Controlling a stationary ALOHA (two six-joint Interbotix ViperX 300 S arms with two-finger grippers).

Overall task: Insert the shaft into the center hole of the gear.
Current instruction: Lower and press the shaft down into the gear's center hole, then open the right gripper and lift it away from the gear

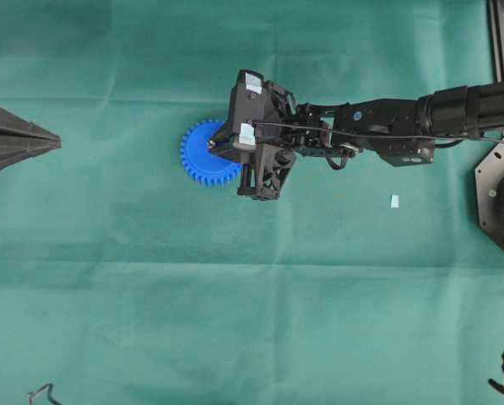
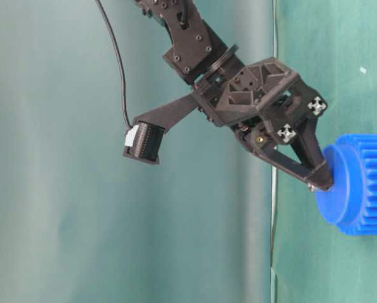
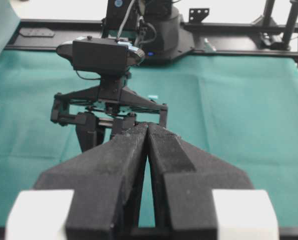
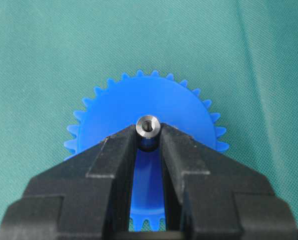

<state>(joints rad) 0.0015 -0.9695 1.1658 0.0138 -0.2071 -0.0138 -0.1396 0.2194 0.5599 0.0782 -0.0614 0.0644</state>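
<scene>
Overhead exterior view: the right arm [image 1: 403, 126] is reaching in from the right edge across a green cloth-covered table [image 1: 235, 321], and the right gripper [image 1: 216, 145] is sitting over the blue spur gear [image 1: 199, 160], hiding the gear's right part. A small pale scrap [image 1: 395, 201] is lying on the cloth well to the right of the gear, apart from everything. The left gripper [image 1: 53, 141] is resting at the left edge, well clear of the gear.

Right wrist view: the right gripper [image 4: 149, 136] is pinching the shaft [image 4: 149, 126], a short silvery pin with a hollow end, between its two black fingertips [image 4: 123, 145]. The jaws are standing narrowly apart, closed on the pin. The shaft is lying over the middle of the gear's [image 4: 139, 105] flat face, its round end facing the camera; whether it is entering the center hole cannot be told here.

Table-level view: the fingertips [image 2: 314, 173] are pressing close against the raised hub of the gear [image 2: 359, 186], with the shaft [image 2: 312, 187] showing only as a small silvery glint at the tips.

Left wrist view: the left gripper [image 3: 148, 129] is holding nothing, its two fingers [image 3: 114, 165] meeting at the tips with only a thin slit between them. The right arm's camera housing [image 3: 101, 55] is facing it across the cloth.
</scene>
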